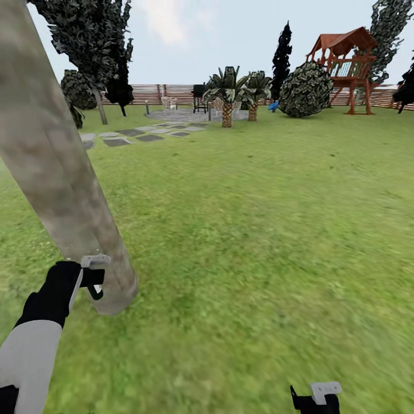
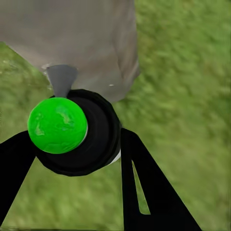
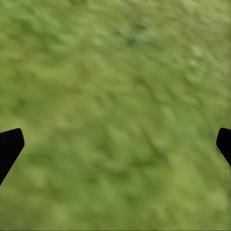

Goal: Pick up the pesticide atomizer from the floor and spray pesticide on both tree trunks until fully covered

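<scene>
The left gripper point(image 1: 94, 280) is close against the base of a thick tree trunk point(image 1: 54, 172), which leans across the left side of the head view and stands in the lawn point(image 1: 259, 230). In the left wrist view the pesticide atomizer point(image 2: 79, 132) sits between the two black fingers point(image 2: 149, 187), a round black body with a bright green ball on it and a grey nozzle point(image 2: 61, 79) pointing at the bark just ahead; the jaws are clamped on it. The right gripper point(image 1: 319, 397) is low at the bottom edge of the head view, well apart from the trunk. In the right wrist view its fingertips point(image 3: 9, 147) stand far apart over bare grass, with nothing between them.
</scene>
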Motion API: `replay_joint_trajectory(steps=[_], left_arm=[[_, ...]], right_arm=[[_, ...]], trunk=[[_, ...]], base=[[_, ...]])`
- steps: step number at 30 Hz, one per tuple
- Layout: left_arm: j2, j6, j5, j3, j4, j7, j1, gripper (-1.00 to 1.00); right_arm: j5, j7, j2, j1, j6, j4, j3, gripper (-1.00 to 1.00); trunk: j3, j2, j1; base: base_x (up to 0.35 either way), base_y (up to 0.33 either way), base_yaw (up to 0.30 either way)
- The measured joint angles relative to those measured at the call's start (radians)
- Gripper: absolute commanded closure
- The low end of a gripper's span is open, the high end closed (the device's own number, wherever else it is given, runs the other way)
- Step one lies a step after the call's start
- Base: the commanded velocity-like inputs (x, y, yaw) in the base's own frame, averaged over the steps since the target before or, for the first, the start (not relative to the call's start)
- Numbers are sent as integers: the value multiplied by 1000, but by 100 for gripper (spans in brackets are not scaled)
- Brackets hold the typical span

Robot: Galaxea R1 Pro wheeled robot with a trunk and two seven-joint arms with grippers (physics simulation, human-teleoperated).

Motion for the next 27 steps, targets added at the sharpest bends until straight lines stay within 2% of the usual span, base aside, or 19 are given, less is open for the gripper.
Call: replay_joint_trajectory(steps=[8, 11, 14, 19, 21, 24, 27], left_arm=[[-3, -1, -2, 3, 2, 5, 3, 100], [11, -3, -7, 9, 9, 8, 16, 100], [13, -5, 0, 8, 13, 8, 44, 100], [6, -5, 1, 8, 19, 8, 50, 100], [18, -8, -7, 23, 20, 8, 61, 100], [48, -16, -8, 65, 20, 5, 124, 100], [63, -19, 0, 74, 20, 5, 166, 100]], right_arm=[[0, 0, 0, 0, 0, 0, 0, -100], [0, 0, 0, 0, 0, 0, -1, -100], [0, 0, 0, 0, 0, 0, -1, -100], [0, 0, 0, 0, 0, 0, -1, -100], [0, 0, 0, 0, 0, 0, 0, -100], [0, 0, 0, 0, 0, 0, 0, -100], [-1, 1, 0, 0, 0, 0, 0, -100]], trunk=[[0, 0, 0], [0, 0, 0], [0, 0, 0], [0, 0, 0], [0, 0, 0], [0, 0, 0], [0, 0, 0]], base=[[58, -264, 276], [221, -207, 249], [264, -156, 60], [101, -24, 4], [5, -1, 0], [1, 0, 0], [0, 0, 0]])
